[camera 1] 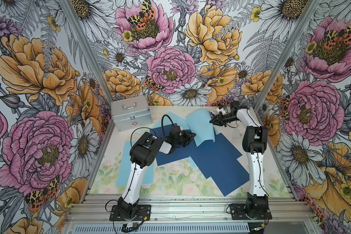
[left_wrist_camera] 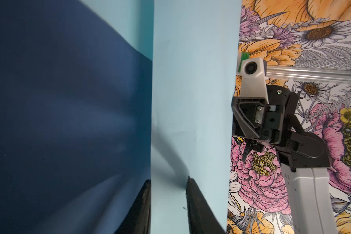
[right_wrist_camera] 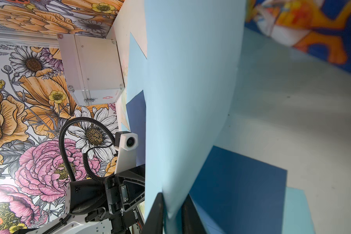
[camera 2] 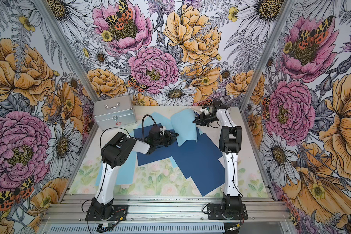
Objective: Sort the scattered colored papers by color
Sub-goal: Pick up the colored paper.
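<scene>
— Looking at both top views, where is the light blue sheet [camera 1: 201, 127]?

— It curls up off the table at about 1 o'clock from the centre, between the left gripper [camera 1: 193, 135] and the right gripper [camera 1: 212, 121]. Navy sheets [camera 1: 217, 160] lie flat toward 5 o'clock, and another light blue sheet [camera 1: 123, 164] lies at 8 o'clock, half hidden under the left arm.

— What do the wrist views add?

— Only the right gripper pinches one edge of that curled sheet [left_wrist_camera: 190, 101], its fingers [right_wrist_camera: 156, 214] on either side of the paper.

— And the surroundings?

— A pale floral table [camera 1: 170, 182], a silver case [camera 1: 130, 115] at 11 o'clock, and flowered walls. A colourful printed thing near the right gripper is too blurred to identify.
</scene>
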`<act>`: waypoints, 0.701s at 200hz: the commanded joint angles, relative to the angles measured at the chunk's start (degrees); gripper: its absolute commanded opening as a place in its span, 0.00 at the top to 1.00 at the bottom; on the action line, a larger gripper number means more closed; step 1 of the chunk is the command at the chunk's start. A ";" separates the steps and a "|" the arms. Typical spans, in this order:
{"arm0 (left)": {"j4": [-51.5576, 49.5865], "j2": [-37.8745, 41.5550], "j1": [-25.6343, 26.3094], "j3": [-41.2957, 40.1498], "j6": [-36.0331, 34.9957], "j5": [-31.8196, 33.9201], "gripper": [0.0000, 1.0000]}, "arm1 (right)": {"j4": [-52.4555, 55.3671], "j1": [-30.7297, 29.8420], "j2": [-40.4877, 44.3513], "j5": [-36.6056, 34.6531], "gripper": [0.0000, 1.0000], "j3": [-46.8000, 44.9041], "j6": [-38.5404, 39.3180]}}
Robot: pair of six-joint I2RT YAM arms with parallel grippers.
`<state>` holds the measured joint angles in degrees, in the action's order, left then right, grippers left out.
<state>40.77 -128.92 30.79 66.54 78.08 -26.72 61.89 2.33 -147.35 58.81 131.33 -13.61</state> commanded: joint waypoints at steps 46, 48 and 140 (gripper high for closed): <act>8.13 3.31 -0.84 -2.20 1.38 1.58 0.62 | 0.34 0.17 1.45 -2.57 0.82 -4.17 1.30; 8.21 3.34 -0.93 -2.21 1.37 1.58 0.62 | 0.30 0.21 1.45 -2.73 0.82 -4.15 1.30; 5.47 3.67 -1.33 -1.67 -0.01 -0.23 0.61 | 0.29 -0.07 1.27 -3.42 0.82 -4.67 1.44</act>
<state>46.94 -126.52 29.85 63.79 79.75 -26.17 62.43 2.33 -147.35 56.55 127.17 -13.45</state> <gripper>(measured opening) 0.456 0.181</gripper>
